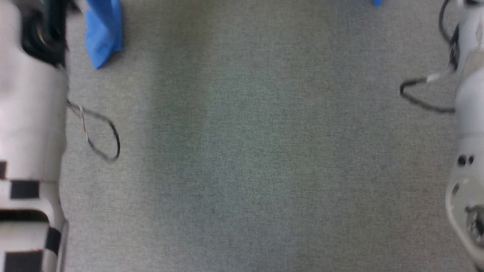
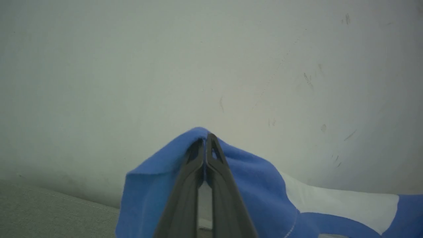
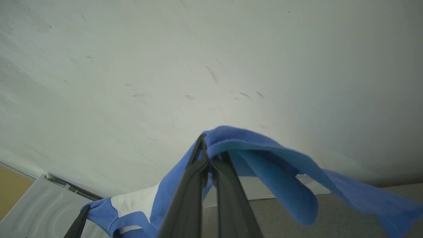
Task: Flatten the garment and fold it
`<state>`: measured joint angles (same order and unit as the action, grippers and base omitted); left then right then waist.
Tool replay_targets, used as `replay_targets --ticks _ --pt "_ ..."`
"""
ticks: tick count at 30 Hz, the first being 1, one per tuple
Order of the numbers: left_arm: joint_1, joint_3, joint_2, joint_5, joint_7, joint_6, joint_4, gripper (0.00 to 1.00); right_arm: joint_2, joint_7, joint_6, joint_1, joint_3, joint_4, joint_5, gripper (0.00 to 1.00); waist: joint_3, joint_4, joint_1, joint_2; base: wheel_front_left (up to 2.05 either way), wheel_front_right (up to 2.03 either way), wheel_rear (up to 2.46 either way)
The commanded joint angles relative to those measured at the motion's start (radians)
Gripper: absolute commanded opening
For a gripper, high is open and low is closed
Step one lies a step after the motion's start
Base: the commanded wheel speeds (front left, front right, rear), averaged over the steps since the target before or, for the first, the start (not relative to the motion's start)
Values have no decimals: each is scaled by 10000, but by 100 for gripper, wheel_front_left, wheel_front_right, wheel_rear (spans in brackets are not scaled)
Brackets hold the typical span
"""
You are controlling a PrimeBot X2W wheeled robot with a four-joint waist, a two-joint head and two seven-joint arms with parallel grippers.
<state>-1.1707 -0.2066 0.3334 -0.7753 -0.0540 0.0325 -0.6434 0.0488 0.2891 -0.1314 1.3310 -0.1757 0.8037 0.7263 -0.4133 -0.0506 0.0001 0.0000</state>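
**Item:** garment (image 2: 330, 201), white body with blue sleeves and shoulders.

**Location:** it is hanging in the air between the two grippers, in front of a pale wall (image 2: 165, 66). In the head view one blue sleeve (image 1: 103, 34) is dangling at eleven o'clock above the grey carpet (image 1: 264, 151).

**Left gripper** (image 2: 206, 140): the jaws are pinching together on a blue fold. Cloth is draping off both sides, and the white panel is trailing toward four o'clock.

**Right gripper** (image 3: 211, 148): the jaws are likewise clamping blue fabric, and a loose blue length is drooping toward four o'clock.

**Progress (judged):** early. The shirt is being held up by its upper corners, apparently to let it hang open. It is not lying on any surface, so flattening is not yet done and no fold is showing. Laying it out, smoothing it and all the folding are remaining.
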Motion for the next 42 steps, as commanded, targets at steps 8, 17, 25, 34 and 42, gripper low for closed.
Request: replay_targets --ticks 8,17,25,34,42 --pt "3464 254 -233 -587 -757 -27 1132 0 27 493 7 -4227 -58 -2863 1023 0 1674 -241 -1 0 0 0 0" --pt "8659 112 -205 -1226 461 1169 3671 0 21 594 7 -9794 -311 -6074 672 0 3241 -200 -1 0 0 0 0" --pt "11982 -139 -31 -1508 1579 2445 5107 0 20 798 7 -12840 -841 -6934 -1464 0 4085 -243 -1 0 0 0 0" --pt "13191 -943 404 -1216 2903 3259 5336 0 27 1722 7 -14216 -749 -7276 -3860 0 4397 -430 -1 0 0 0 0" --pt "12946 -998 180 -1250 2682 3071 4867 100 18 2026 7 -14481 -202 -6787 -4330 28 4346 -500 -1 0 0 0 0"
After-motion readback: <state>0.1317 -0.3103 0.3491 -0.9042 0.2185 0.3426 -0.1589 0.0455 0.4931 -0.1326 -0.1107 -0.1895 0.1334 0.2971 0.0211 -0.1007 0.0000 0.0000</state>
